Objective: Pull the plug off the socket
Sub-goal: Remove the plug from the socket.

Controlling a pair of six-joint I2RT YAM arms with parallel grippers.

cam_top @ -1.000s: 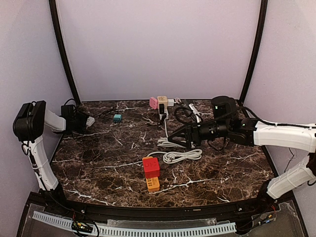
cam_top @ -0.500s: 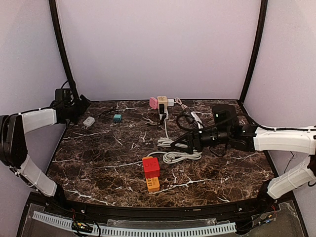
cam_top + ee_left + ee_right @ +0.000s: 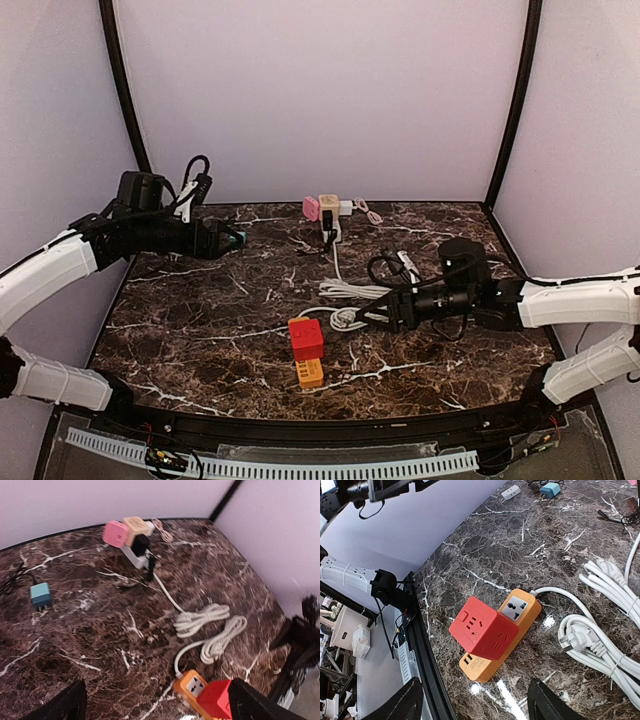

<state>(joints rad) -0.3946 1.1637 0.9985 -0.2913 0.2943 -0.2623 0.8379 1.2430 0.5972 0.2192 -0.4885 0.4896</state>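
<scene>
- Red cube plug (image 3: 482, 630) sits seated on the middle of the orange socket strip (image 3: 521, 610), near the front middle of the counter (image 3: 200, 330). The strip's other outlet is bare.
- The plug is not off and nothing touches it.
- Right pincer (image 3: 476, 686): fingers apart, nothing between them. It is well above the counter and aimed at the red plug, near it with a gap.
- In the top view the right pincer is at the white cable coil (image 3: 352, 318), just right of the plug.
- A white cord runs from the orange strip toward that coil. A second bundle of white cable lies just behind it.
- Left pincer (image 3: 157, 695): fingers wide apart and holding nothing. It is over the back-left of the counter, well apart from the red plug.
- Teal adapter (image 3: 40, 595) lies alone at back left. The top view shows it right at the left pincer tip, and I cannot tell whether they touch.
- At back centre, a pink cube (image 3: 116, 533) and a beige cube (image 3: 136, 526) touch side by side, with a white strip (image 3: 134, 557) in front of them.
- A black plug (image 3: 140, 544) is seated in that white strip.
</scene>
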